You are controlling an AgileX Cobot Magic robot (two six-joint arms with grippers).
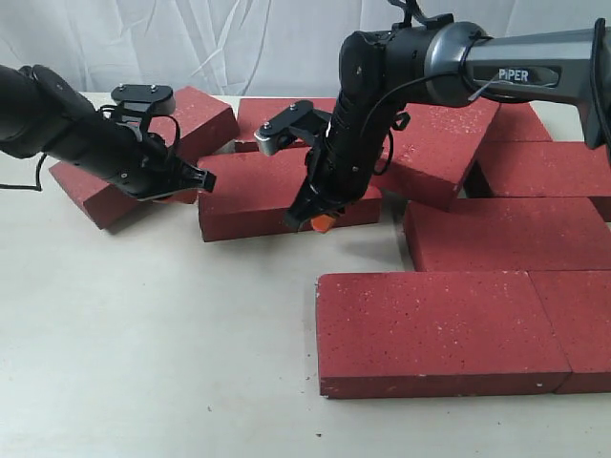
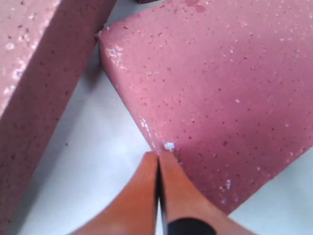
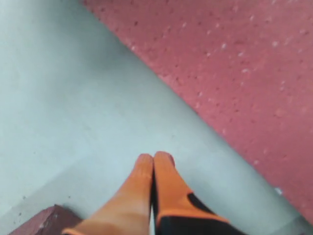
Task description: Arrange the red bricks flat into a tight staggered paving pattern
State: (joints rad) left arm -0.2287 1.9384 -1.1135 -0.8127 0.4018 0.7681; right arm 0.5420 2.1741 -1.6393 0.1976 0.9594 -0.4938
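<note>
Several red bricks lie across the table. The middle brick [image 1: 258, 191] lies flat. A tilted brick [image 1: 439, 143] leans behind it on the right. Two more [image 1: 439, 329] [image 1: 582, 324] sit side by side at the front. My left gripper [image 1: 202, 178] is shut and empty, its orange tips [image 2: 158, 154] against the middle brick's [image 2: 220, 88] left edge. My right gripper [image 1: 320, 222] points down at that brick's front edge, shut on nothing. Its tips [image 3: 154, 156] hang over bare table, between a brick face [image 3: 234, 63] and a brick corner [image 3: 49, 220].
More red bricks lie at the far left [image 1: 95, 191], back left [image 1: 205, 114], back middle [image 1: 277, 113] and right [image 1: 506, 234] [image 1: 544, 167]. A white curtain [image 1: 191, 38] hangs behind. Bare tabletop [image 1: 143, 334] spreads over the front left.
</note>
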